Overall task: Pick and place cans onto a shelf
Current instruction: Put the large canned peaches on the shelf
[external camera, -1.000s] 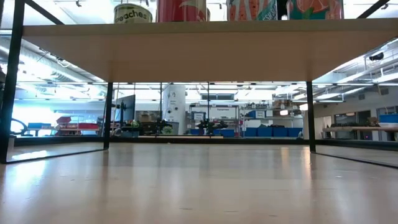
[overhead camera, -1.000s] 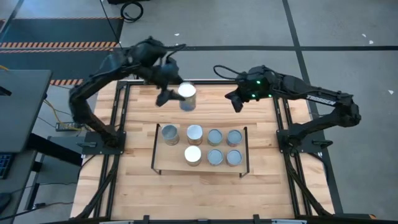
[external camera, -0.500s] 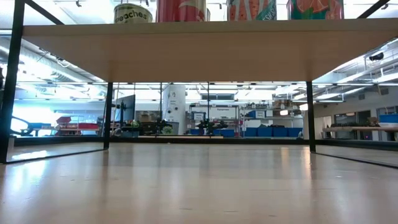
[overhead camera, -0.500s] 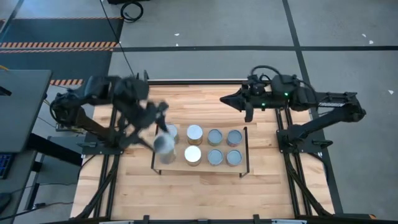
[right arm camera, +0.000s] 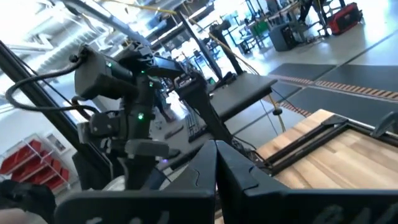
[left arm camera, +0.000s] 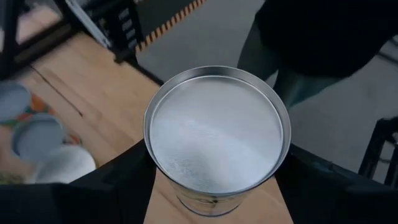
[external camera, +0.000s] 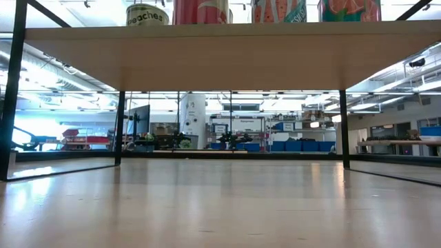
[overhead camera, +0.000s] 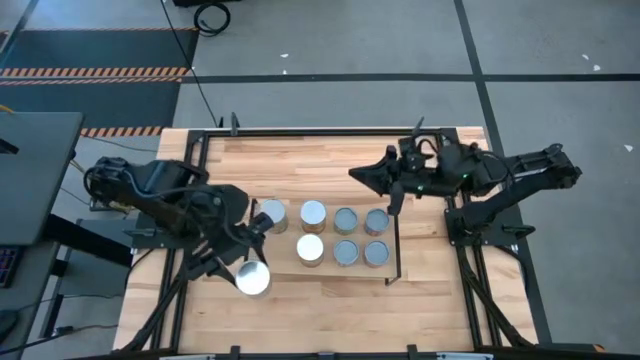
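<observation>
Peaches, seemingly, labels one shelved can (external camera: 147,14); left gripper (overhead camera: 238,262) clasps another can (overhead camera: 253,278), right gripper (overhead camera: 372,178) clenched.

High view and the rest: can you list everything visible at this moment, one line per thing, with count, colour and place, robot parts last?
Cans on the shelf: seven, silvery-grey lids, three in the near row and four in the far row.
Held can: one, silvery-grey lid, off the shelf's left near corner, above the tabletop.
Shelf: one, light wood with black end frames, mid-table.
Tabletop: one, light wood with black rails.
Person: one, dark clothing, beyond the table edge in the left wrist view.
Left gripper: dark, shut on the held can.
Right gripper: dark, fingers together, above the table beyond the shelf's far edge.
</observation>
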`<state>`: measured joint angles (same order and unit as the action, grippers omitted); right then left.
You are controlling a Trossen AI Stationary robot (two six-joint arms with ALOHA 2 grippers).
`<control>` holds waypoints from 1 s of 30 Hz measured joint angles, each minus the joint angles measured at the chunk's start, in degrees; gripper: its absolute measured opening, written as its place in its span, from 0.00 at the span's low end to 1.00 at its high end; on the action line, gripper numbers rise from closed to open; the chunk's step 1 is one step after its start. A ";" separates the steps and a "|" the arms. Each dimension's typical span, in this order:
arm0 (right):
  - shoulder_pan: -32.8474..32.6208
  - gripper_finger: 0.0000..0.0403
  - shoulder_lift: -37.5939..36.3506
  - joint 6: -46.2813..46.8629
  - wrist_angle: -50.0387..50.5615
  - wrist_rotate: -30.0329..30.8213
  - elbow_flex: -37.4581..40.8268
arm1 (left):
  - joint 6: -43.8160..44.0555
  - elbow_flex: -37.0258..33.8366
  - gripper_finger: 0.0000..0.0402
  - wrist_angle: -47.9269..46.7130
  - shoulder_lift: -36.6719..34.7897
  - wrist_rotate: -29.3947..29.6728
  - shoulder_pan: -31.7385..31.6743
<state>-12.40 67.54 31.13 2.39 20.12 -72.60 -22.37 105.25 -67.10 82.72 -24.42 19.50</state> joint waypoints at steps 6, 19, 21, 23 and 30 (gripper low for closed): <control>-0.44 0.02 2.22 -0.40 -0.04 0.02 0.02 | -5.35 -6.49 0.71 3.39 0.02 0.81 -1.44; -0.40 0.02 3.24 -4.09 -0.18 -1.79 0.07 | -20.39 -15.62 0.72 3.83 0.43 5.99 -1.16; -0.40 0.02 3.24 -4.35 -0.19 -1.77 0.07 | -20.71 -15.64 0.72 4.13 1.44 6.02 -1.22; -0.40 0.02 3.24 -4.71 -0.19 -1.77 0.07 | -24.01 -15.77 0.72 3.71 1.88 5.74 -1.46; 0.26 0.02 3.24 -6.27 -0.15 -1.79 0.07 | -30.51 -15.67 0.72 0.53 1.66 2.37 -5.00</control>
<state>-12.14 70.78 24.86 2.24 18.33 -72.53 -52.89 89.58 -66.57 84.38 -22.05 14.50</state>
